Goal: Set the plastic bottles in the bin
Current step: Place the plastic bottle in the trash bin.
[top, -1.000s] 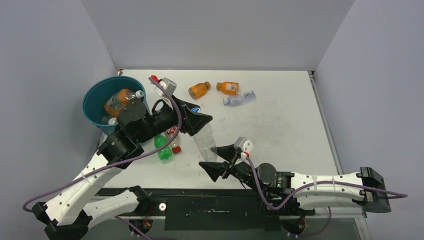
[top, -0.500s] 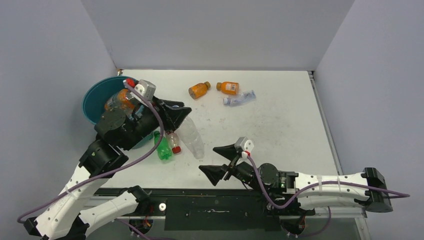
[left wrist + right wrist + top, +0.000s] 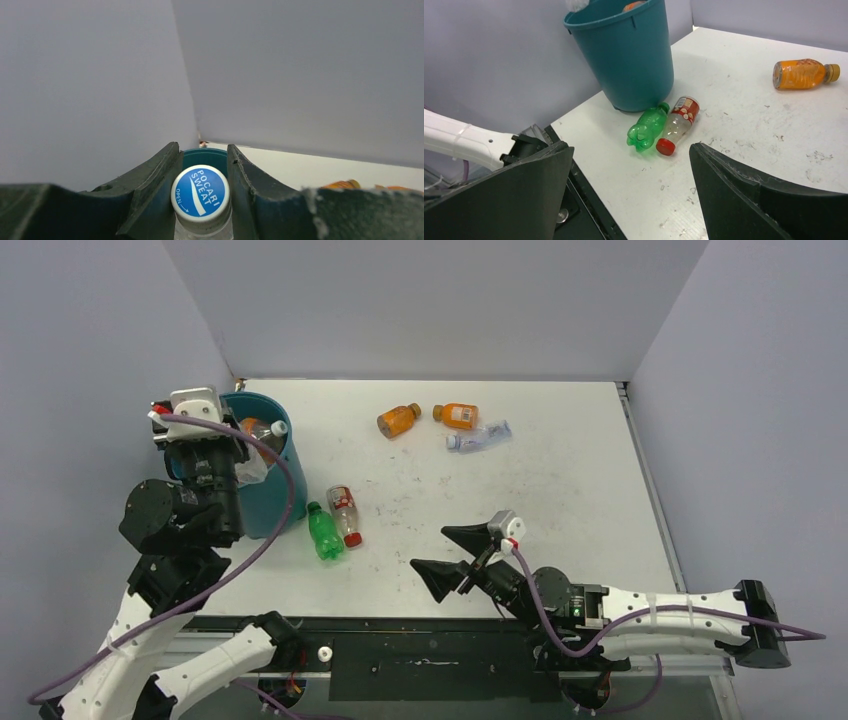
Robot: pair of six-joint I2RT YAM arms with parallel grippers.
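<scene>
The left gripper (image 3: pixel 202 150) hangs over the bin (image 3: pixel 266 502), which stands at the 9 o'clock edge of the table (image 3: pixel 560 490) in the overhead view. Its jaws are drawn in narrow around the neck of a blue-capped bottle (image 3: pixel 200 193), one finger (image 3: pixel 155 175) at 9 o'clock of the cap and the other at 3 o'clock, both pressed against it. The bottle points cap-first at the wrist camera, with the teal rim of the bin showing just past it at 12 o'clock. How far the bottle body reaches down into the bin cannot be told.

Inside the bin an orange bottle with a white cap (image 3: pixel 262 430) lies against the 3 o'clock wall.

At 4 o'clock of the bin, just beside its base, a green bottle (image 3: pixel 322 533) and a red-capped bottle (image 3: pixel 345 512) lie side by side on the table, touching or nearly so.

Toward 12 o'clock of the table two more orange bottles (image 3: pixel 398 420) lie on their sides, with a clear blue-labelled bottle (image 3: pixel 480 437) just at 4 o'clock of them.

The right gripper (image 3: pixel 430 548) hovers well above the table near the 6 o'clock edge, jaws spread wide and holding nothing, facing 10 o'clock toward the green and red-capped pair and well apart from them
</scene>
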